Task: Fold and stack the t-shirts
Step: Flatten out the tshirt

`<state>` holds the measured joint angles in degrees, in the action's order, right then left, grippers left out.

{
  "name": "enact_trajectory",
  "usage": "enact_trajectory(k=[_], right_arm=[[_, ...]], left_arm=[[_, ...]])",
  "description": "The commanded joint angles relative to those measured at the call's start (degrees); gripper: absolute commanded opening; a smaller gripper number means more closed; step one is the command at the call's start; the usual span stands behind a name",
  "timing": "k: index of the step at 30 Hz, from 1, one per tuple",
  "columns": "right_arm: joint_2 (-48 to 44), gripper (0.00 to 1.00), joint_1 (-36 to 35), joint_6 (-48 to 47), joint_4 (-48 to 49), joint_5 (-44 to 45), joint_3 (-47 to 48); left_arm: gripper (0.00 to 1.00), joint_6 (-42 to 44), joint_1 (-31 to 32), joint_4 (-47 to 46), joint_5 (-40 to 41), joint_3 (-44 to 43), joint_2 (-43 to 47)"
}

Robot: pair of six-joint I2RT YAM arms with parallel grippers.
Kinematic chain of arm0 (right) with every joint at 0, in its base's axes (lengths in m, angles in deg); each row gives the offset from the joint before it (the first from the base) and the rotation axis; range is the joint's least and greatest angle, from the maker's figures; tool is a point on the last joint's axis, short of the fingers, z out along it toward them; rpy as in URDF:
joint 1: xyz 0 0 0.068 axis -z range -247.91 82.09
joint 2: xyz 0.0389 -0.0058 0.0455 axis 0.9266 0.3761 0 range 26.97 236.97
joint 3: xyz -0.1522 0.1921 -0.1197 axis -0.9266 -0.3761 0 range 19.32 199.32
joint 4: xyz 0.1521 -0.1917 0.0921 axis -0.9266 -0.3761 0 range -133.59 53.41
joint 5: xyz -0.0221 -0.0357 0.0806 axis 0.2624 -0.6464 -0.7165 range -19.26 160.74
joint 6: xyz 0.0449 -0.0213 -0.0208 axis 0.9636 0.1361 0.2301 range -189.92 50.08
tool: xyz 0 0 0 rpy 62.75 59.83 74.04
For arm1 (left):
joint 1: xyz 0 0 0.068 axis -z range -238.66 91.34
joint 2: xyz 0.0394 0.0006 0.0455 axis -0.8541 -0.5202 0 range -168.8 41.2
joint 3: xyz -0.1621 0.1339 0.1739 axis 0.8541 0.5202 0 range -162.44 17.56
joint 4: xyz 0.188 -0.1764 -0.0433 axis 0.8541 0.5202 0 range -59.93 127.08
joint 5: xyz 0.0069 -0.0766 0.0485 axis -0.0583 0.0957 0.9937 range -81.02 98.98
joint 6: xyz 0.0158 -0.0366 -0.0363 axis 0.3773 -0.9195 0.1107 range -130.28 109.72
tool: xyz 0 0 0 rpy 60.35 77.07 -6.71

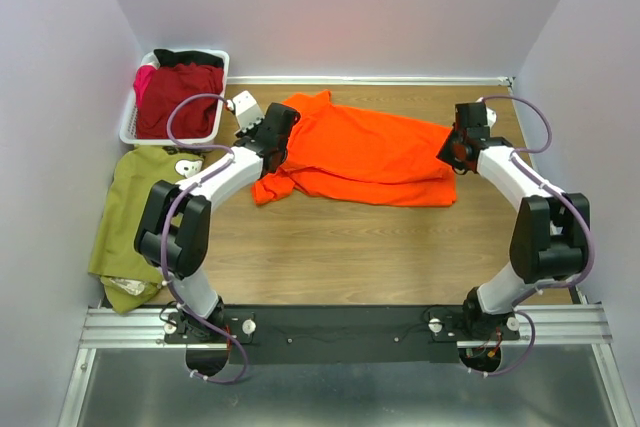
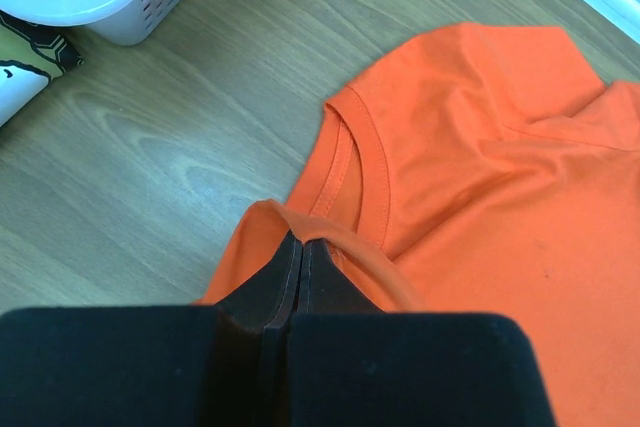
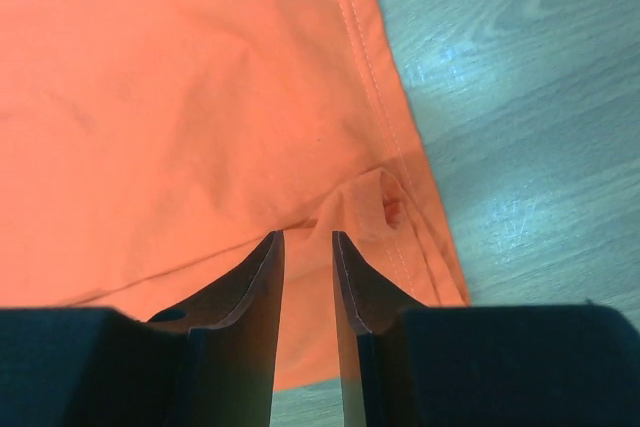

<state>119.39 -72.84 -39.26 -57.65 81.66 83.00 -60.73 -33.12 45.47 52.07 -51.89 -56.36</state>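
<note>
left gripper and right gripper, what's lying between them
The orange t-shirt spans the whole stretch, collar end pinched in the left gripper, hem at the right gripper; the top view shows it.

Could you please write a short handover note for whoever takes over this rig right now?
Left gripper: shut on the orange t-shirt beside its collar.
Right gripper: open over that shirt's hem, holding nothing.
Orange t-shirt lies in the middle of the table, apparently folded once; olive green t-shirt at its left edge; dark red t-shirt in the white basket.
Done: nothing stacked. Left: finish the orange fold, fold the others, stack.
</note>
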Motion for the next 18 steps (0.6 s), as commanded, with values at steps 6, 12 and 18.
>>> enact_trajectory(k=[6,12,18], right_arm=[[-2.51,0.34,-0.26,-0.42,1.2,6.04,-4.79],[-0.14,0.33,-0.17,-0.59,1.2,6.22,-5.15],[2.85,0.32,-0.26,-1.39,1.63,6.22,-3.57]], left_arm=[[0.0,1.41,-2.07,-1.42,-0.11,-2.62,-3.25],[0.0,1.85,-4.88,-1.78,-0.11,-4.81,-5.27],[0.0,3.17,-6.29,-2.13,-0.73,-7.28,-7.73]])
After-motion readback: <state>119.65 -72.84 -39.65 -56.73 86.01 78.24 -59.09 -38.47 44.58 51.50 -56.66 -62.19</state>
